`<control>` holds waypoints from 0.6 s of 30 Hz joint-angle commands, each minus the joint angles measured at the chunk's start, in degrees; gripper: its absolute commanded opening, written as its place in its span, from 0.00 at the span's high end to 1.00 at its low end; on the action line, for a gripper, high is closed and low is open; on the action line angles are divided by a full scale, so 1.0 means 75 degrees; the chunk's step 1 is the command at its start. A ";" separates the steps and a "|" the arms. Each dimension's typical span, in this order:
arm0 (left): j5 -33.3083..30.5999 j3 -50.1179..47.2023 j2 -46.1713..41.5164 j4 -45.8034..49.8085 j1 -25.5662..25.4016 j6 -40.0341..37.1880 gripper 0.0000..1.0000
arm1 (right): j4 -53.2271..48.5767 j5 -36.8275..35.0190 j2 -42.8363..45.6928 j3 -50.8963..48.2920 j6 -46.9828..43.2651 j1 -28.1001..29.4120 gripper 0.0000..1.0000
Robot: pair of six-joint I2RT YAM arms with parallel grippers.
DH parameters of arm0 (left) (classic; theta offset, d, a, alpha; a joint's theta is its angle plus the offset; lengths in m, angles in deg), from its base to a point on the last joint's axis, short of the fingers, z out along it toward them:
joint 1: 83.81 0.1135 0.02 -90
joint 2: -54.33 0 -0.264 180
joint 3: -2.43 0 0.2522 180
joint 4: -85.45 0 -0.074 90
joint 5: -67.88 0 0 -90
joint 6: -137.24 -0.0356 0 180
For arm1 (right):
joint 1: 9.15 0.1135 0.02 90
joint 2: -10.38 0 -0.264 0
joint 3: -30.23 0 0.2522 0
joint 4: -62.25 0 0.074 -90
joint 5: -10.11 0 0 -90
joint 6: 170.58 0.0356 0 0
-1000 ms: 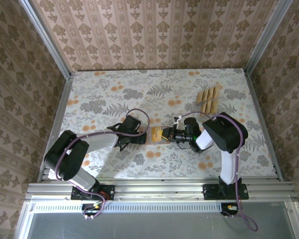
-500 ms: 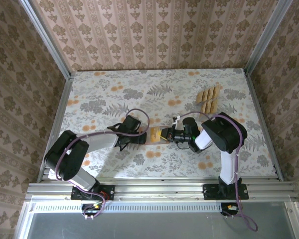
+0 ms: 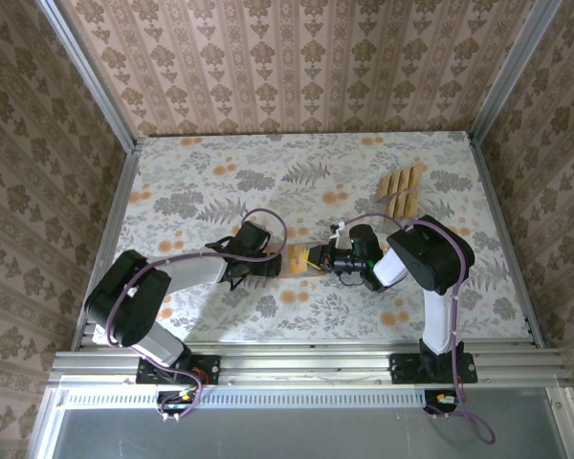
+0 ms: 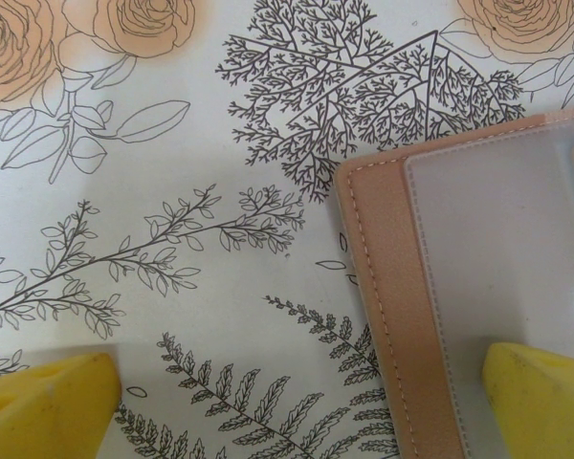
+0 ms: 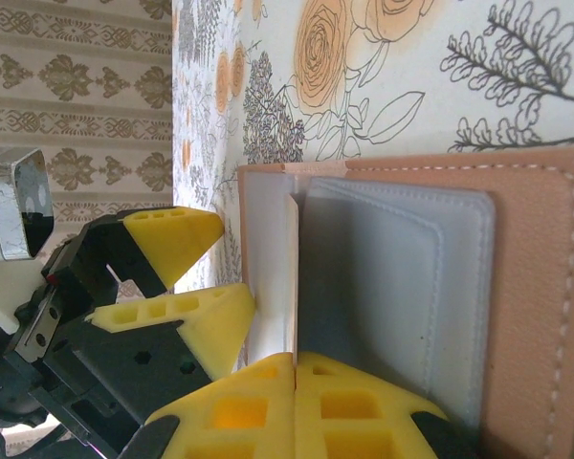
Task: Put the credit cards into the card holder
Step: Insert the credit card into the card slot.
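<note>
We see the card holder (image 3: 301, 260) lying open mid table (image 3: 191, 182) between both claws; right claw (image 5: 295, 359) clamped on one credit card (image 5: 293, 277) at its grey pocket; left claw (image 4: 292, 397) spread wide, one finger over the holder; spare cards (image 3: 402, 191) far right.

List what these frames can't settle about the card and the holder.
- Top view: the card holder is small and partly covered by the left gripper and the right gripper, so its pockets are unreadable.
- Right wrist: the card shows edge-on and its lower end is hidden by the fingers. How deep it sits is unclear.
- Left wrist: the holder runs off the right and bottom edges.
- Top view: the spare cards are too small to count.
</note>
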 commanded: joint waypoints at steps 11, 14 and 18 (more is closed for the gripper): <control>0.0145 0.0401 -0.0271 0.0862 -0.0001 -0.0179 0.00 | -0.1451 -0.0408 -0.0023 0.0179 -0.0773 0.0056 1.00; 0.0222 0.0410 -0.0156 0.0741 -0.0123 -0.0174 0.00 | -0.1438 -0.0396 -0.0044 0.0183 -0.0751 0.0056 1.00; 0.0229 0.0426 -0.0074 0.0578 -0.0272 -0.0175 0.00 | -0.1419 -0.0405 -0.0022 0.0179 -0.0728 0.0056 1.00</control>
